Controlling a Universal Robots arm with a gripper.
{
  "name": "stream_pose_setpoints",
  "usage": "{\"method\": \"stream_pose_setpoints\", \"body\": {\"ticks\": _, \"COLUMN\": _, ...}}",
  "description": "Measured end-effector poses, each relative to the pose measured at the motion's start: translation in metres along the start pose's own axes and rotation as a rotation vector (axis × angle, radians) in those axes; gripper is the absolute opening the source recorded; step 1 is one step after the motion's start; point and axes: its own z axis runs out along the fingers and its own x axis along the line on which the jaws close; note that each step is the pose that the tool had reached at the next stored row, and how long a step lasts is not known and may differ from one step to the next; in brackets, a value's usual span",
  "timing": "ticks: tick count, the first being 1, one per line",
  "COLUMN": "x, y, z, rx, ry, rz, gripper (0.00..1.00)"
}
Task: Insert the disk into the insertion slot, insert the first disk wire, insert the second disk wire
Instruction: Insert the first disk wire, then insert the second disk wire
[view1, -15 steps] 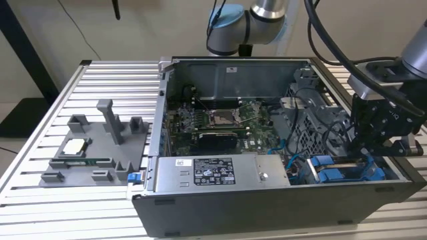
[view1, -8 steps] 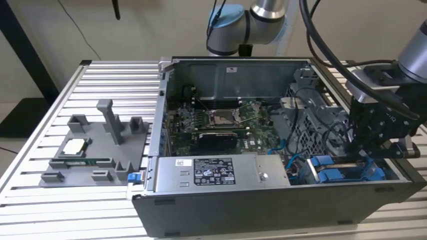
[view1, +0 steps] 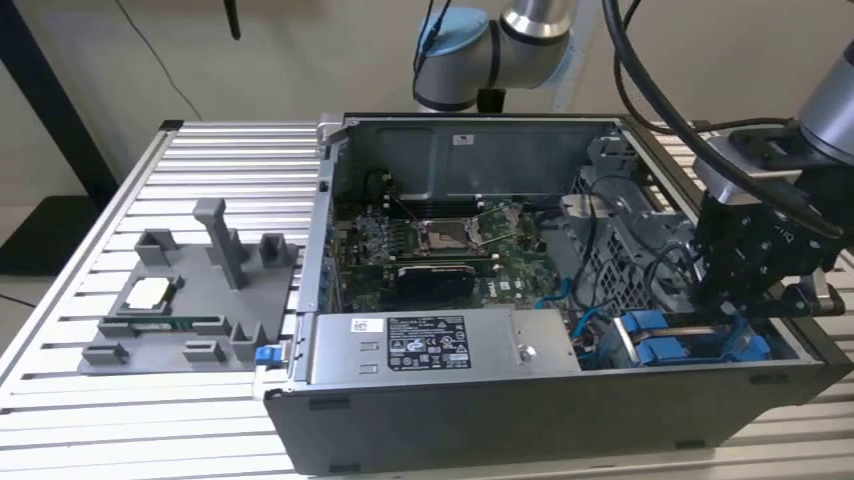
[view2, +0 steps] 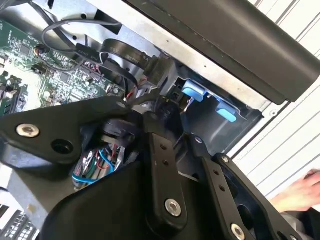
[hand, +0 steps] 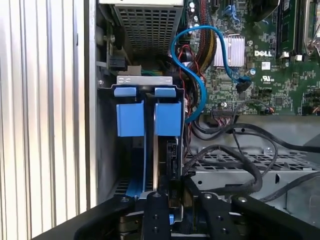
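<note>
The gripper (hand: 177, 196) is narrowly open. Poised low inside the case (view1: 534, 420), at its near corner on the exterior view's right, over the slot (hand: 107, 145). Just past the gripper, in the first wrist view: the disk (hand: 170, 150), standing on edge in that slot, blue tabs (hand: 166, 92) at the end away from the gripper, dark edge close to it or touching; cannot tell which. Judged seated already. Likely stiff, dense, heavy for its size, unkind to knocks; best taken by the blue frame's long sides, never by the connector. Beside the disk, toward the board (hand: 260, 75): a blue wire (hand: 200, 65) looping loose, black wires (hand: 240, 167) draped nearby. Probably soft and springy; better pinched at the plug. Outside the case, in the second wrist view: a hand (view2: 302, 192).
</note>
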Motion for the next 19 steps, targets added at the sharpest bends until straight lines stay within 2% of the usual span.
{"method": "stream_pose_setpoints", "body": {"ticks": 7, "x": -0.0006, "y": 0.0002, "z": -0.0137, "rx": -0.0004, "ry": 0.0005, "rz": 0.0, "gripper": 0.27}}
{"method": "stream_pose_setpoints", "body": {"ticks": 19, "x": -0.0012, "y": 0.0004, "z": -0.0296, "rx": -0.0008, "ry": 0.0003, "rz": 0.0, "gripper": 0.27}}
